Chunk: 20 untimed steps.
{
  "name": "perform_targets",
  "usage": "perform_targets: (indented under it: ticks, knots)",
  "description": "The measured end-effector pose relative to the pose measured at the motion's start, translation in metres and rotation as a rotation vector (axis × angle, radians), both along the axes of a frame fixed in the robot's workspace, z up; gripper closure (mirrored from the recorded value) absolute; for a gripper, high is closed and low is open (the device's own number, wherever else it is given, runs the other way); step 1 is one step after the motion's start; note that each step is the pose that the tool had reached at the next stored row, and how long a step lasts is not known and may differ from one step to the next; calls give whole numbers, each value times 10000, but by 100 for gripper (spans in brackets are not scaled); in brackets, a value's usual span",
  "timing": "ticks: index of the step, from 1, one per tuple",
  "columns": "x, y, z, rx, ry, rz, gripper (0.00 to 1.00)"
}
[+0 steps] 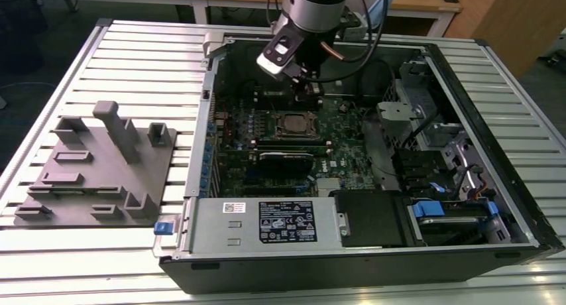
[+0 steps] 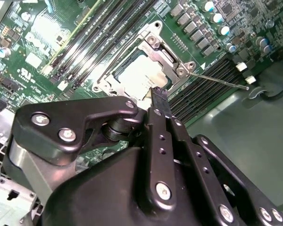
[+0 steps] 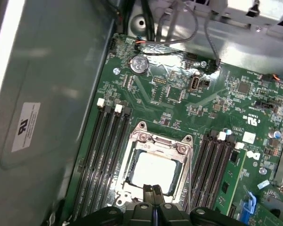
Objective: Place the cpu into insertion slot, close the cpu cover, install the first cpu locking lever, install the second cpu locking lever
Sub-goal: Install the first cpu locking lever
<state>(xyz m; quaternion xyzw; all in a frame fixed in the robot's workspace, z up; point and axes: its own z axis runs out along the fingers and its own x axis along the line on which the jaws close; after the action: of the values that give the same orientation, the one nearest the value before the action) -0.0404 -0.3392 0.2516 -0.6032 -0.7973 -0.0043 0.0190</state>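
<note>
A: Which step is in hand?
B: The levers, I judge. Inside the open computer case (image 1: pixel 354 275), on the green motherboard (image 1: pixel 237 122) right beneath the claw (image 1: pixel 308 86), the cpu cover (image 3: pixel 161 140) lies flat around the cpu (image 3: pixel 153 169). So the chip sits in the insertion slot (image 2: pixel 119 66) and the frame is down.
A: And the claw itself?
B: Its fingers are pressed together, gripping nothing. The tips hang at the cover's near edge in both wrist views. I cannot tell whether they touch it.
A: What does the lever work call for?
B: A thin locking lever (image 2: pixel 219 81) juts out from the socket corner just beside the tips, apparently unlatched. It likely needs a steady push on that slim rod until it hooks. First or second lever, I cannot tell.
A: Anything in the way?
B: A grey fixture plate (image 1: pixel 97 166) lies well apart from the claw, outside the case. Closer in, black memory slots (image 3: pixel 96 155) flank the socket on both sides of the claw, and the lever crosses one bank.
</note>
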Motion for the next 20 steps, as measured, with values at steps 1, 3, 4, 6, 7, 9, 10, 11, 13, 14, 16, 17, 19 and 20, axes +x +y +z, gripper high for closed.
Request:
perform_targets:
  ticks: [1,3,4,6,7,9,10,11,13,14,16,17,19,20]
  knots:
    - [0,-2,0,-1,-11,58,89]
    - [1,-5,1,-4,-40,148,89]
    - [-1,-8,0,-3,-69,181,89]
    - [-1,-14,-1,-3,-126,267,89]
    - [-1,-18,-2,-3,-150,326,89]
    - [-1,-20,-3,-2,-170,467,89]
    - [-1,-21,-2,-1,-177,564,89]
    - [-1,-21,-3,-1,-179,664,89]
    - [-2,-22,-3,0,-178,865,89]
    - [-2,-22,-2,0,-178,981,89]
    - [-1,-22,-3,3,-178,1220,89]
    - [-1,-22,-3,5,-179,1327,89]
    - [-1,-22,-3,6,-179,1515,89]
    - [-1,-23,-3,7,-179,1603,89]
